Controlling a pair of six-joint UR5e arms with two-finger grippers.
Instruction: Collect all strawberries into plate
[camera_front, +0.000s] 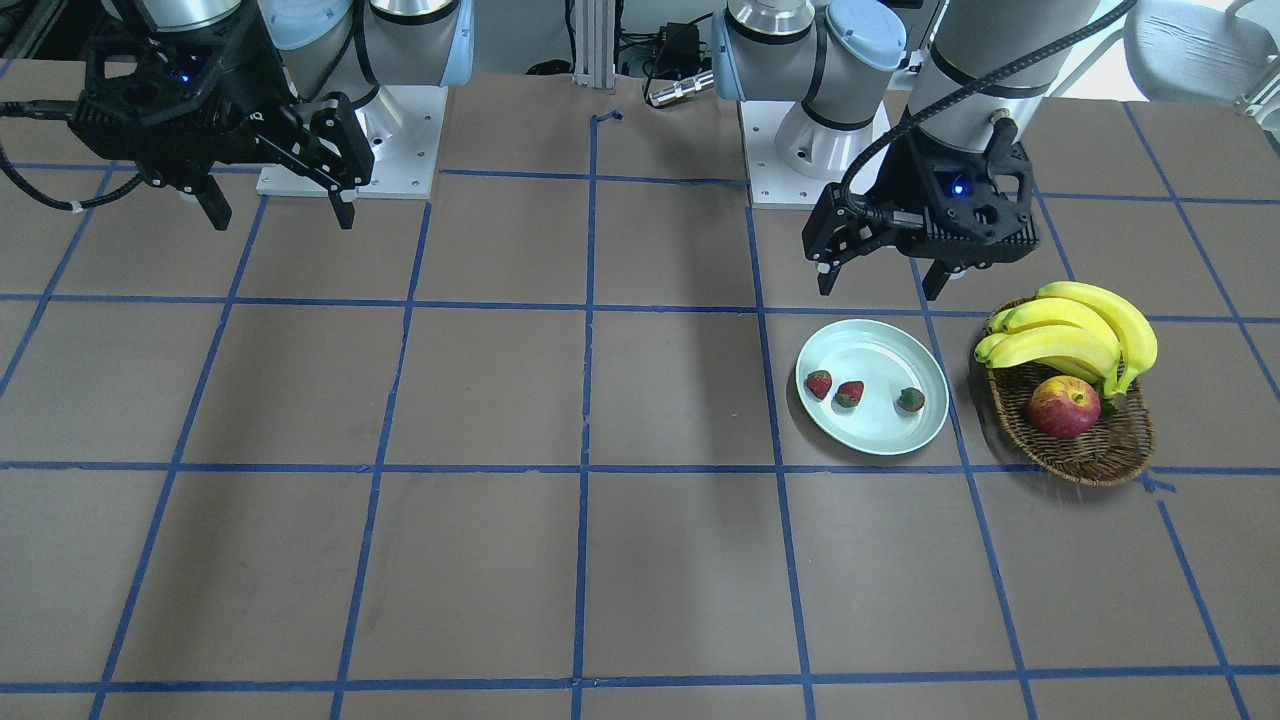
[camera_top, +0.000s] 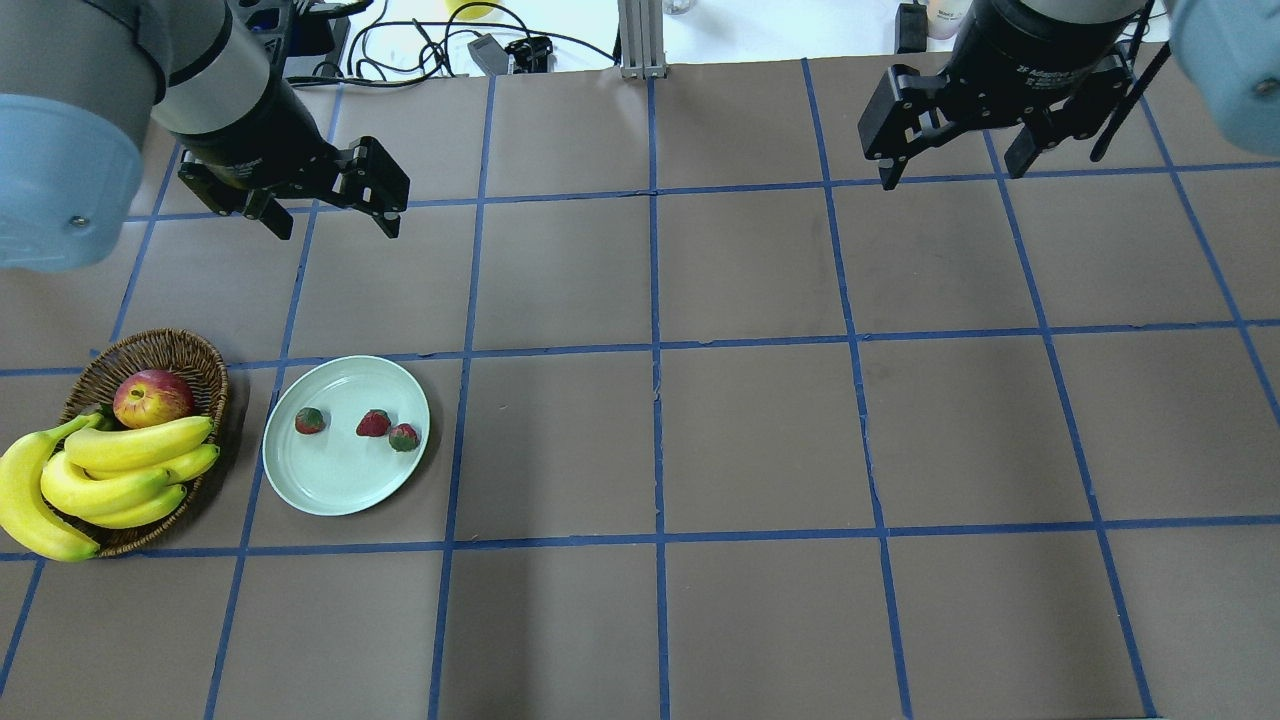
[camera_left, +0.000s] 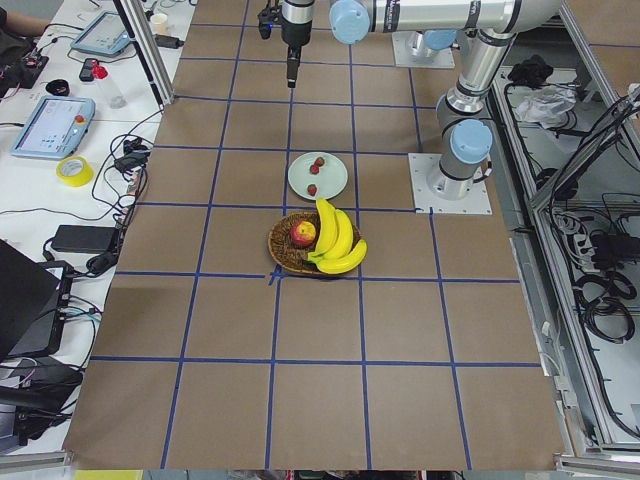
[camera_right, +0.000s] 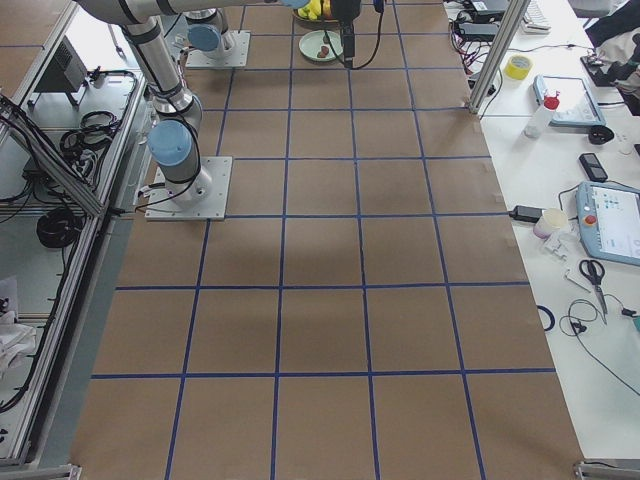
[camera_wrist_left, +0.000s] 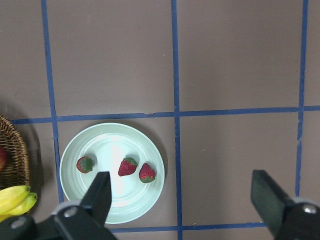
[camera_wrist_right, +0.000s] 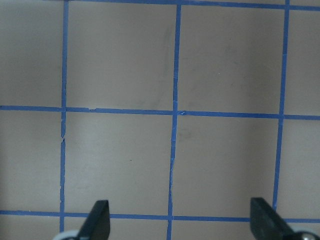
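All 3 strawberries (camera_top: 373, 424) are sitting on the plate (camera_top: 335, 490): 2 nearly touching toward its inner side, 1 apart from them toward the basket side, all well inside the rim. The pale green plate rests flat on the counter (camera_top: 760, 430), just beside the wicker basket (camera_top: 205, 352) with its apple (camera_top: 152, 397) and bananas (camera_top: 120, 465). Above and behind the plate hangs the left tool (camera_top: 335, 225), fingers spread wide and nothing between them; its wrist camera looks straight down on the 3 berries. Far across the counter, the right tool (camera_top: 950, 178) is likewise spread wide and empty, over bare taped squares. So the collecting looks finished to me, and the step in hand is a clean finish. To do that well, I'd say: any move of the left arm should go up and away, not down or across the plate, since a nudge to the rim could roll a berry out. The right arm has no reason to cross over.
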